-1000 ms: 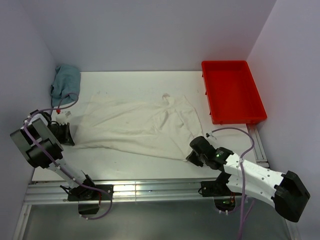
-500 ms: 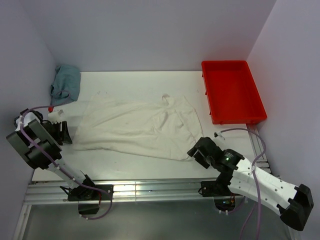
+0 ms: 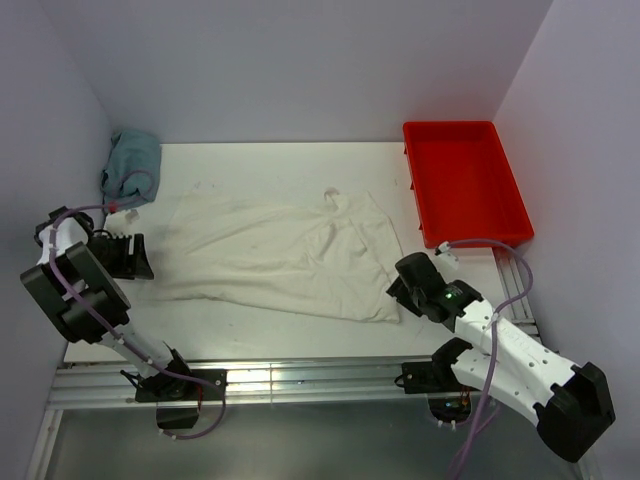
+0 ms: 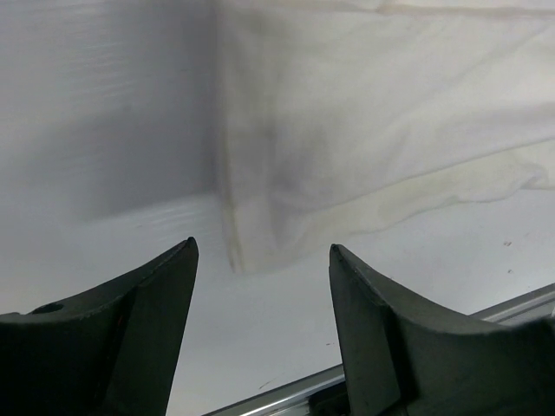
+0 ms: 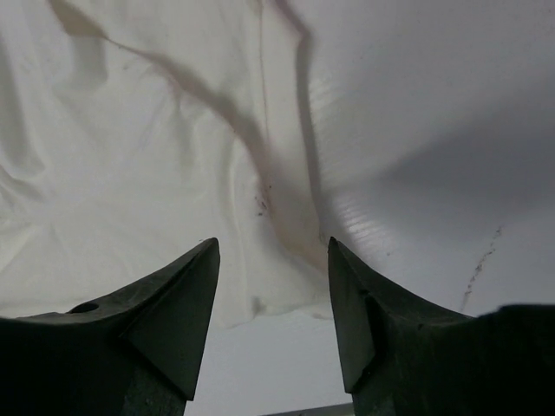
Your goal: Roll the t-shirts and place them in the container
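A cream-white t-shirt [image 3: 280, 250] lies spread and wrinkled across the middle of the white table. My left gripper [image 3: 144, 257] stands open just off its left edge. In the left wrist view the shirt's near-left corner [image 4: 364, 130] lies beyond the open left gripper [image 4: 260, 247], with bare table between the fingers. My right gripper [image 3: 397, 287] is open at the shirt's near-right corner. The right wrist view shows that corner of the t-shirt [image 5: 130, 156] just ahead of the open right gripper [image 5: 270, 245], with nothing held.
A teal cloth bundle [image 3: 130, 162] sits at the back left corner against the wall. A red tray [image 3: 510, 190] stands at the back right with nothing in it. A metal rail [image 3: 300, 378] runs along the table's near edge.
Both grippers have opened and let go of the shirt's near corners. The left gripper rose; the right one shifted right and slightly farther from the near edge.
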Controlling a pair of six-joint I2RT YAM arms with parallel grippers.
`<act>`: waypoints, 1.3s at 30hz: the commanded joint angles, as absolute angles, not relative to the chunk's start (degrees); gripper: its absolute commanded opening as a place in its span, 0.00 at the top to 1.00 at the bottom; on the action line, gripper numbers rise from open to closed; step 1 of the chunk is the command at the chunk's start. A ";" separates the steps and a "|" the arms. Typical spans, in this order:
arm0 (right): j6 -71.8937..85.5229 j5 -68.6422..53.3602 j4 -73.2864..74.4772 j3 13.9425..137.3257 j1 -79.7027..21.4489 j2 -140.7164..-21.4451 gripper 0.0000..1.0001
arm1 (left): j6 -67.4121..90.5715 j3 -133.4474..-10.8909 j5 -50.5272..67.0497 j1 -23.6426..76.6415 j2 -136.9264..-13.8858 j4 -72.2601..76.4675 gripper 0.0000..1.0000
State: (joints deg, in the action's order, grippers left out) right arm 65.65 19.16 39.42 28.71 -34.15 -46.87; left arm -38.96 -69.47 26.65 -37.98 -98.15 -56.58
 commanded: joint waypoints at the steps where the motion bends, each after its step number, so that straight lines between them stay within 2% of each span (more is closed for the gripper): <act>1: 60.47 17.23 33.49 27.60 -32.34 -48.07 0.43 | -39.03 -66.45 25.76 -35.42 -94.75 -53.19 0.32; 9: 61.08 13.45 28.92 23.12 -32.43 -46.23 0.48 | -37.00 -63.11 24.17 -33.75 -95.45 -49.57 0.36; 12: 61.61 13.36 30.14 22.24 -32.34 -44.39 0.66 | -36.30 -62.14 23.21 -33.23 -95.89 -48.08 0.41; 13: 61.87 13.36 30.67 21.98 -32.34 -42.73 0.80 | -35.95 -62.05 23.03 -33.05 -96.06 -47.82 0.46; 15: 62.57 13.36 32.86 21.62 -32.34 -40.62 0.87 | -35.60 -61.61 22.41 -32.78 -96.59 -47.11 0.54; 16: 62.93 13.45 34.61 21.27 -32.34 -39.47 0.93 | -35.33 -61.52 22.33 -32.78 -96.68 -46.85 0.63; 18: 63.89 13.27 36.38 20.57 -32.43 -35.87 0.96 | -34.89 -61.52 21.45 -32.70 -96.94 -46.23 0.71; 25: 65.48 12.04 41.22 18.73 -32.34 -29.88 1.00 | -34.01 -62.67 19.87 -32.70 -98.17 -45.70 1.00; 35: 67.06 10.46 41.57 17.66 -32.61 -30.14 1.00 | -34.80 -63.80 19.25 -32.70 -98.96 -46.40 0.99; 39: 66.97 9.32 41.83 17.32 -32.78 -31.11 1.00 | -35.33 -64.16 19.51 -32.87 -99.75 -47.10 0.93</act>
State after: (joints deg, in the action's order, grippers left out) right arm 66.48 9.50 40.10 17.56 -32.62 -30.46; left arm -34.52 -62.17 19.14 -32.84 -99.20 -46.26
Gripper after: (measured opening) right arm 0.057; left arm 0.056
